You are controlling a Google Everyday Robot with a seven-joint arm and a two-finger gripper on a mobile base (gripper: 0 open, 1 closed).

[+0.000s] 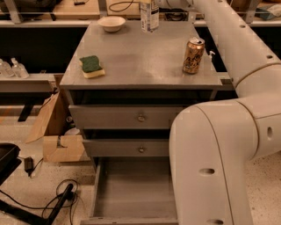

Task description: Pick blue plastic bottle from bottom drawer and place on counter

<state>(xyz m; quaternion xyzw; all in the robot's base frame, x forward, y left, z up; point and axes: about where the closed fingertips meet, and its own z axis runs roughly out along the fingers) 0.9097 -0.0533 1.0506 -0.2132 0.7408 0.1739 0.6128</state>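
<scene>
Blue plastic bottle [149, 15] upright at the bench's [140, 61] far edge, tool [161, 3] over that same edge, its grip impossible to tell, bottom drawer [131, 193] open under the bench

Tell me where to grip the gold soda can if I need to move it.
Take the gold soda can around its mid-body, across the round wall, coming from the front: it stands upright near the counter's right edge with nothing in front. The gripper is out of view; the arm leaves the top edge beside the blue plastic bottle.
</scene>
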